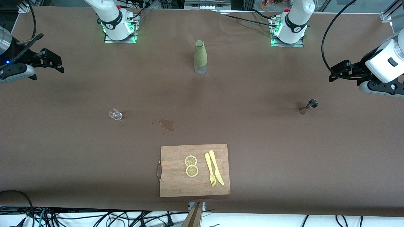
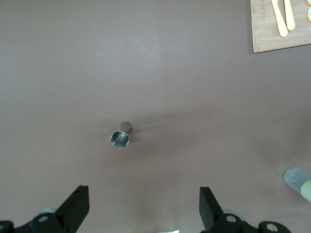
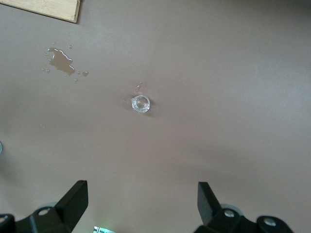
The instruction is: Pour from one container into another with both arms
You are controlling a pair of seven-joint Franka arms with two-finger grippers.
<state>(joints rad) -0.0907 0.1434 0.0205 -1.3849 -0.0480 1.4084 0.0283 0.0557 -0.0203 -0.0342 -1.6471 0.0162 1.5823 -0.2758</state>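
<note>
**Both arms wait, jaws wide and empty, before the pour begins**

I am a pair of arms at a brown counter (image 1: 63,142). My left gripper (image 1: 339,72) hangs over the left arm's end of the counter, jaws spread as wide as they go, holding nothing. My right gripper (image 1: 52,61) hangs over the right arm's end, jaws equally wide, also empty.

Under my left wrist stands a small metal jigger (image 1: 308,106), upright, mouth up. Under my right wrist sits a small clear glass (image 1: 115,114). Between them, nearer my bases, stands a bottle (image 1: 200,56) in a green sleeve. A small spill (image 1: 167,124) marks the counter between the glass and a wooden cutting board (image 1: 176,186), which lies nearest the front camera and carries 2 lemon slices (image 1: 191,165), a yellow fork (image 1: 210,169) and a yellow knife (image 1: 216,167).

As I judge it, no step is under way yet. The next move likely calls for each arm to descend onto a container, jaws either side, close gently, then lift 1 above the other and tilt. Which 2 containers are meant I cannot tell.
</note>
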